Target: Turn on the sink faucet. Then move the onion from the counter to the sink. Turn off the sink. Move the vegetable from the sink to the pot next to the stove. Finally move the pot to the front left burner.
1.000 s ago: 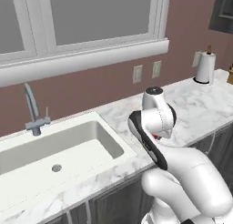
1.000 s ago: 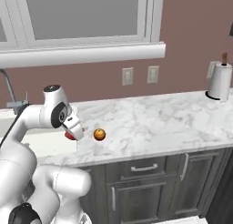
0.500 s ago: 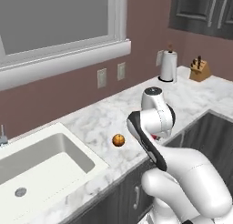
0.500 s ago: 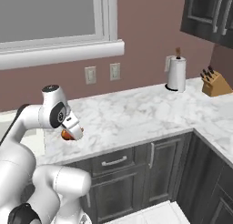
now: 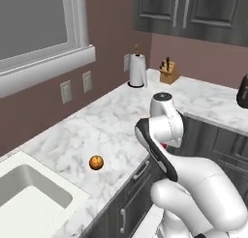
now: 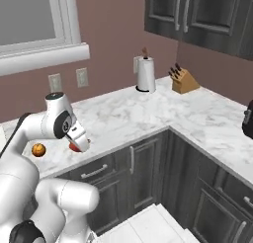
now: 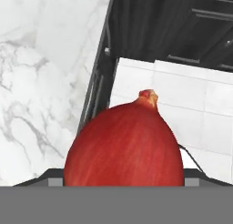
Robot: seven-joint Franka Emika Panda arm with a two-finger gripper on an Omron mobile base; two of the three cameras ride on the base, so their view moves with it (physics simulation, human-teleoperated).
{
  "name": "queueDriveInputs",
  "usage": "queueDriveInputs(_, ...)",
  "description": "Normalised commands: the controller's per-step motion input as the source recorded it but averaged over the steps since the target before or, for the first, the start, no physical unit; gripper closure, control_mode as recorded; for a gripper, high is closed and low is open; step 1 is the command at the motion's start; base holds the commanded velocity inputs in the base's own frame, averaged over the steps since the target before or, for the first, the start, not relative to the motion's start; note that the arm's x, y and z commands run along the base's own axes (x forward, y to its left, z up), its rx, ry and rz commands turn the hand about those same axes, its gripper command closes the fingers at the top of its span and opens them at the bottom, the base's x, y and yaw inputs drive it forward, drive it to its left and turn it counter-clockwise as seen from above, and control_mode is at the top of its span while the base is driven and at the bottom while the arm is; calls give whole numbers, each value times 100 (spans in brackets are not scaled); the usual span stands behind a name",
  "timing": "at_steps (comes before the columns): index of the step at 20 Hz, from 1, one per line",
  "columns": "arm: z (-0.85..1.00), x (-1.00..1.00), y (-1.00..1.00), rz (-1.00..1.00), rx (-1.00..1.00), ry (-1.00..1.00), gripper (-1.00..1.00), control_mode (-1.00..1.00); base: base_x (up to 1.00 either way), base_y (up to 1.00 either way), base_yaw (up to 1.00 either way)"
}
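The hand view is the one that settles what the gripper (image 6: 79, 144) carries: the red onion (image 7: 125, 145) sits right against the camera, its small pointed tip up, wedged between the 2 finger tips, whose jaws stand wide around its girth. Beyond it that view looks down on the white marble counter (image 7: 41, 82) at the left, the dark cabinet fronts (image 7: 150, 27) at the top and pale floor tiles (image 7: 182, 104) below them.

In the right base view the onion shows as no more than a red sliver under the white hand, held just over the front edge of the counter above the dark cabinets. In the left base view the arm's own wrist covers the hand, and just a hint of red shows at its lower edge.

The left base view alone gives the corner of the cream sink (image 5: 29, 193) at lower left, well apart from the gripper. Between the sink and the arm an orange ball with dark stripes (image 5: 96, 162) lies on the marble; the right base view has it just left of the gripper.

Both base views show a paper towel roll (image 6: 145, 74) upright against the back wall, a knife block (image 6: 184, 82) beside it near the corner, 2 wall outlets (image 6: 66, 80) under the window sill, and dark upper cabinets (image 6: 207, 17).
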Motion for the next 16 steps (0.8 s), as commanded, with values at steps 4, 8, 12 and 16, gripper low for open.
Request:
queueDriveInputs(4,0,0,0,0,0,0,100,100,-16,-32,-45)
queueDriveInputs(8,0,0,0,0,0,0,100,100,-24,-14,-47)
queueDriveInputs(12,0,0,0,0,0,0,100,100,-28,-17,-46)
queueDriveInputs(16,0,0,0,0,0,0,100,100,-26,-31,-45)
